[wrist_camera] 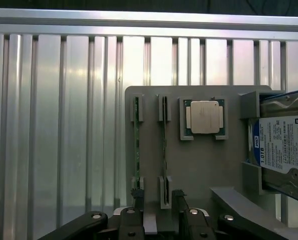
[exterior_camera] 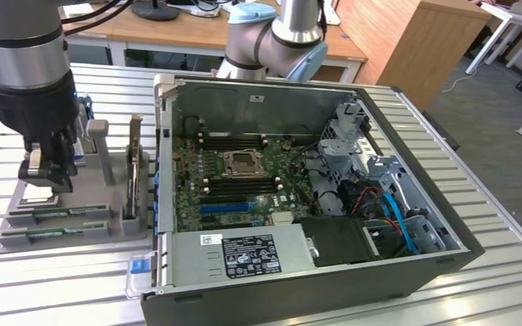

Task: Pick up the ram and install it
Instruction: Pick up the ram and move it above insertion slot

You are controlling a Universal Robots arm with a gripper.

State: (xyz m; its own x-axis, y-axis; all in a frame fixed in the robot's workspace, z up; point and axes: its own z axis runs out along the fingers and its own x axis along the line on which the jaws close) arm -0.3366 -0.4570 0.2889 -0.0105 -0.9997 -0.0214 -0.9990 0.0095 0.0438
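Observation:
Two ram sticks stand on edge in the slots of a grey holder tray [wrist_camera: 199, 165]. One ram stick [wrist_camera: 136, 140] is nearer the tray's edge and the other ram stick [wrist_camera: 165, 145] is beside it. In the exterior view they are thin green strips [exterior_camera: 57, 214] at the tray's [exterior_camera: 107, 234] front. My gripper [wrist_camera: 159, 217] hangs open above the tray, with its dark fingers [wrist_camera: 138, 212] on either side of the second stick's end and apart from it. From outside, the gripper [exterior_camera: 48, 178] hovers over the tray at the exterior view's left.
The tray also holds a square silver processor chip [wrist_camera: 205, 116] and a hard drive [wrist_camera: 284, 145] with a blue-white label. An open computer case [exterior_camera: 406, 265] with its motherboard [exterior_camera: 234, 170] lies at the exterior view's right on the ribbed metal table [wrist_camera: 63, 125].

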